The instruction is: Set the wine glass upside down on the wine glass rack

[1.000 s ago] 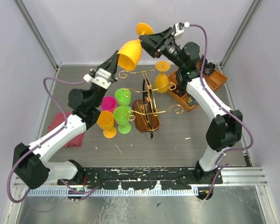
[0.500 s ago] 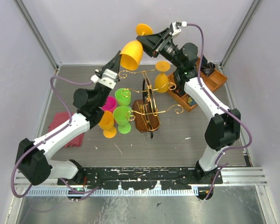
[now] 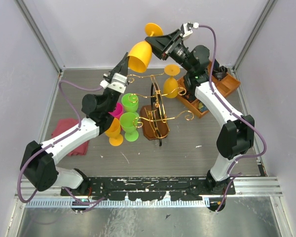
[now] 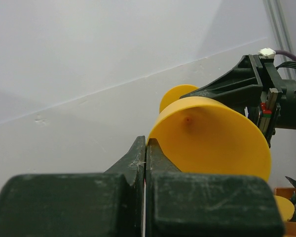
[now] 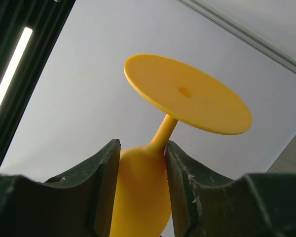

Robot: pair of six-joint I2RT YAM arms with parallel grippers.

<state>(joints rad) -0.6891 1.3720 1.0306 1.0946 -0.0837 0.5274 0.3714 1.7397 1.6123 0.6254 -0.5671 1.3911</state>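
My right gripper is shut on a yellow wine glass and holds it high above the table, tilted, bowl mouth down-left and foot up. In the right wrist view the jaws clamp the top of the bowl where it meets the stem. My left gripper is shut on the bowl's rim. In the left wrist view the closed tips sit against the bowl. The gold wire wine glass rack stands below on its dark-brown base.
Another yellow glass hangs upside down on the rack's right side. Two green glasses, a pink one and a yellow one stand left of the rack. A wooden compartment tray is at the right, a red cloth at the left.
My left arm has shifted slightly to the right, its shut gripper still at the bowl's rim. The right gripper and the glass shifted only slightly.
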